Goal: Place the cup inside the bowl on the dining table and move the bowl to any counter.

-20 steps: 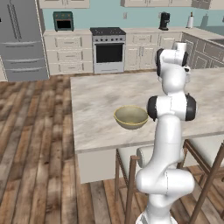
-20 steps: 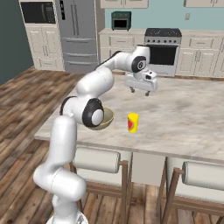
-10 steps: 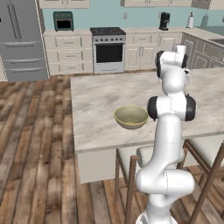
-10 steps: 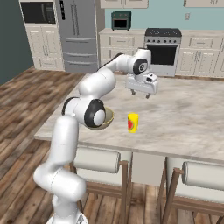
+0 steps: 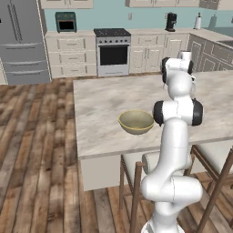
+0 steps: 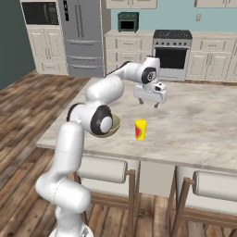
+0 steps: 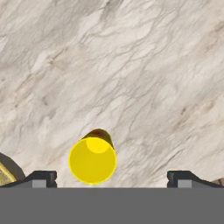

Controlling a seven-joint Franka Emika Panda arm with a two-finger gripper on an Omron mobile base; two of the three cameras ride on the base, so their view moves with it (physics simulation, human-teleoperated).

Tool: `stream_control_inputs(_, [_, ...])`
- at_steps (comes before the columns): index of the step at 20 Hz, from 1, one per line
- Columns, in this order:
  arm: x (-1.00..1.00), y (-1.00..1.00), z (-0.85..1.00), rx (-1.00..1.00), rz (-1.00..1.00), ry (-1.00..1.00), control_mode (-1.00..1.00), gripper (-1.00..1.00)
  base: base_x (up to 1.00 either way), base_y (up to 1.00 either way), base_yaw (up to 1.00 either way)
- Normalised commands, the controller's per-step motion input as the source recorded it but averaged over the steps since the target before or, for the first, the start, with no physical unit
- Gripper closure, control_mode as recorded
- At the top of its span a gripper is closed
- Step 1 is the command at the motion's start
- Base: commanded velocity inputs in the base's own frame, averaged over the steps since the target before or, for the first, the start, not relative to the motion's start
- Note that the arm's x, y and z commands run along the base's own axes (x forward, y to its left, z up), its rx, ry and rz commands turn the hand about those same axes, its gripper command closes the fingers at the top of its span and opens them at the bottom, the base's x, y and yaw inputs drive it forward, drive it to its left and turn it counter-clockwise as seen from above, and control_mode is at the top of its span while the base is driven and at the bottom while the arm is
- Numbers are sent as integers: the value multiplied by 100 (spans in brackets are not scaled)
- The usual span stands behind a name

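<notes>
One cup (image 7: 92, 160) upright on bench (image 6: 199, 115), just beside bowl (image 5: 136, 121). Hand (image 6: 149, 104) above, jaws wide, empty. Cup likely light, rigid, smooth; best gripped across side walls.

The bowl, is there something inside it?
The bowl looks empty: its pale inside shows bare. The cup stands beside it on the dining table. The arm hides part of it in the right view.
</notes>
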Motion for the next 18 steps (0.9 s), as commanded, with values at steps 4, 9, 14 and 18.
stream_control_inputs(4, [7, 0, -19, 0, 0, 0, -100, -100, 0, 0, 0])
stream_control_inputs(9, [2, 0, -17, 0, 0, 0, -100, -100, 0, 0, 0])
stream_control_inputs(14, [0, 0, -11, 0, 0, 0, -100, -100, 0, 0, 0])
stream_control_inputs(18, [0, 0, -5, 0, 0, 0, -100, -100, 0, 0, 0])
